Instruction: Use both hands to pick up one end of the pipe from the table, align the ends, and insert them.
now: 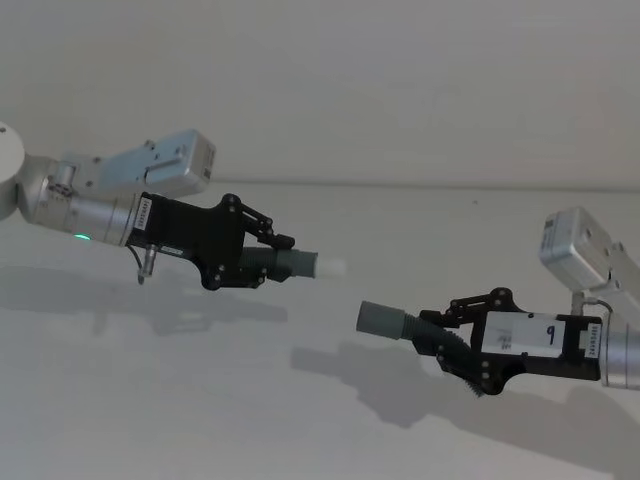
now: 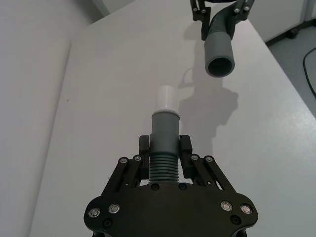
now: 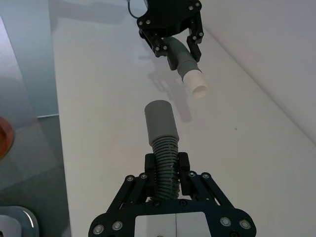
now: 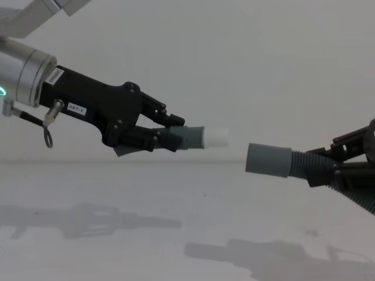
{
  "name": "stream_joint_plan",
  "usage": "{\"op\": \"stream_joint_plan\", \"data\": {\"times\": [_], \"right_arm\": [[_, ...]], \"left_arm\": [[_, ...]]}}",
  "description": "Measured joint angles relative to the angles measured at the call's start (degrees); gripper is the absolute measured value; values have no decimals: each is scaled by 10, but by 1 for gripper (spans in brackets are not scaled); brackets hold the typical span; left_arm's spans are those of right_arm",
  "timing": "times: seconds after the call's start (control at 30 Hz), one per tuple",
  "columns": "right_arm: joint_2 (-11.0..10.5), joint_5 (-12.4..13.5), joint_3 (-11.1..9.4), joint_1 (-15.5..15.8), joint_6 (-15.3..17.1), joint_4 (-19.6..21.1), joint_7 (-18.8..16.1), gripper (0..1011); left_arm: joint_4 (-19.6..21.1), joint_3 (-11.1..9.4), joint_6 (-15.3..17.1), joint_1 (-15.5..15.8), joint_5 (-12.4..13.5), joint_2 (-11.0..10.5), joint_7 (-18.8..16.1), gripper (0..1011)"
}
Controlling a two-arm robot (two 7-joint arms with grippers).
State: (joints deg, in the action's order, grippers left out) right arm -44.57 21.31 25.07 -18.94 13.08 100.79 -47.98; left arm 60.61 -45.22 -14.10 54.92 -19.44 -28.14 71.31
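A white-tipped pipe piece (image 2: 164,126) is clamped in the left gripper (image 2: 165,149); farther off, an open-cuffed pipe piece (image 2: 220,52) is held by the right gripper (image 2: 217,27) above the table (image 2: 98,108).

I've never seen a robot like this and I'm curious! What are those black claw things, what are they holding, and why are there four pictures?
This is a robot with two arms. Each arm ends in a black pincer, which works like a hand. One picture comes from a camera on its head, one from its chest, and one from each wrist. The left pincer is shut on the white-tip hose, a bendy grey tube. The right pincer is shut on the open hose, whose end is a hollow grey sleeve. Both hang above the white table. The two ends face each other with a gap between; they are not joined yet.
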Motion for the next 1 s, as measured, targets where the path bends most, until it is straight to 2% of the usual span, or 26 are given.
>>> {"op": "stream_joint_plan", "data": {"times": [0.4,1.0], "right_arm": [[-7,-3,7,-5,1,8,3,274],[-8,-14,19,-14,18,10,31,275]], "left_arm": [[18,-8,-1,5,0,-9,9,347],[34,-17,1,9,-1,-16,10,347]]}}
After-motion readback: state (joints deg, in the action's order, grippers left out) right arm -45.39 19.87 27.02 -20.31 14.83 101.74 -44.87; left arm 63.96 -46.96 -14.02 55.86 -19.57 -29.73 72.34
